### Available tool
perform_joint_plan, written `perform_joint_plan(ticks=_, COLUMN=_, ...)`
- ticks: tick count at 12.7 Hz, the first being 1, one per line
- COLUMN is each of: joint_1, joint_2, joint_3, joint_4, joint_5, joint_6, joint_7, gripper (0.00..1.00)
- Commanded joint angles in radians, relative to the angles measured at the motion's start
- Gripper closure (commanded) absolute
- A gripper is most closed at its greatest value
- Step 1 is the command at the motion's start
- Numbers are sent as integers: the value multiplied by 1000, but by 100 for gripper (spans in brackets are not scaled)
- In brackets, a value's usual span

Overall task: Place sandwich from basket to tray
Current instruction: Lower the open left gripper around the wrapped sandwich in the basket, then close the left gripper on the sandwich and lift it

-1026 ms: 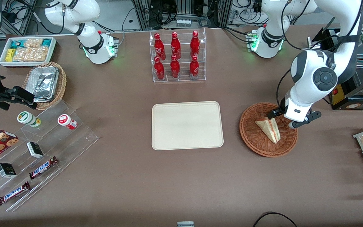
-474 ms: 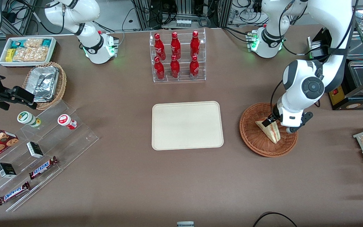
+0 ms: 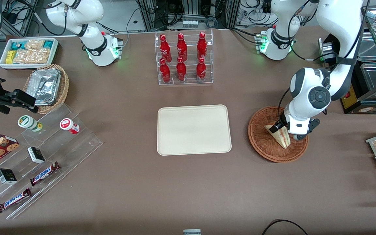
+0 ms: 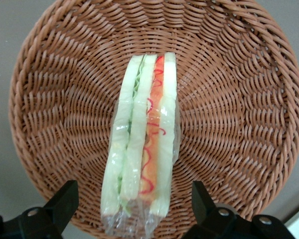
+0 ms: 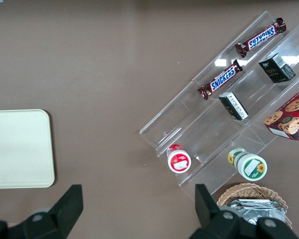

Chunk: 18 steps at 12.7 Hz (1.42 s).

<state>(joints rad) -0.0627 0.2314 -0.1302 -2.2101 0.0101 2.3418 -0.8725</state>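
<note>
Looking down through the left wrist camera, I have the sandwich (image 4: 142, 144) lying in the middle of the basket (image 4: 249, 99), cut edge up, its red and green filling layers facing the lens. Its long axis runs straight out from the gripper (image 4: 134, 211), and the wide end sits between the two fingers (image 4: 65, 201), which stand apart on either side of the wedge and touch nothing yet. That is the relation I care about — the bread faces are turned toward the pads, so I judge a straight descent and a close should clamp across the thickness, not along the length. The clear wrap looks slippery and the bread soft, so I would squeeze gently.

In the front view the basket (image 3: 266, 147) is the nearest of the task's things, toward the working arm's end of the table, and holds only the sandwich (image 3: 281, 135), with the gripper (image 3: 287, 130) low over the part of the wedge farthest from the camera. The tray (image 3: 194, 129) lies at the table's middle, well apart from the basket, with nothing on it. Farther off, a clear rack (image 3: 185, 78) holds six red bottles. Toward the parked arm's end, a tan wicker basket (image 3: 62, 88) holds foil trays, and a white bin (image 3: 28, 63) holds snack packets.
</note>
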Motion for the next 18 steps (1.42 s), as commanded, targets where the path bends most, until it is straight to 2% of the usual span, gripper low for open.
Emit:
perform_joint_plan(ticks=1, joint_1=3, joint_2=29, joint_3=-2, joint_4=3, joint_5=-13, joint_6=37, joint_7=-20, gripper=18)
perform_joint_plan(ticks=2, joint_1=1, joint_2=29, joint_3=0, joint_4=3, joint_5=-22, joint_6=47, joint_7=-26, gripper=54)
perform_joint_plan(ticks=3, joint_1=1, joint_2=29, joint_3=-2, joint_4=4, joint_5=-22, joint_6=44, joint_7=-37, gripper=81)
perform_joint_plan(ticks=4, joint_1=0, joint_2=29, joint_3=0, joint_4=7, joint_5=-22, joint_6=39, joint_7=-40, gripper=85)
perform_joint_plan(ticks=7, joint_1=-2, joint_2=17, joint_3=-2, joint_4=50, joint_5=-22, joint_6=-5, joint_7=-29, gripper=89)
perform_joint_plan(ticks=10, joint_1=-5, joint_2=3, joint_3=-11, joint_4=186, joint_5=-16, joint_6=-256, joint_7=-7, gripper=91)
perform_joint_plan(ticks=12, joint_1=-5, joint_2=11, joint_3=-55, joint_4=292, joint_5=-16, joint_6=-440, joint_7=12, gripper=91)
perform_joint_plan(ticks=17, joint_1=-6, joint_2=37, joint_3=-268, joint_4=332, joint_5=5, joint_6=-447, joint_7=14, gripper=95)
perform_joint_plan(ticks=18, joint_1=-6, joint_2=63, joint_3=-310, joint_4=352, joint_5=48, joint_6=-446, joint_7=15, gripper=94)
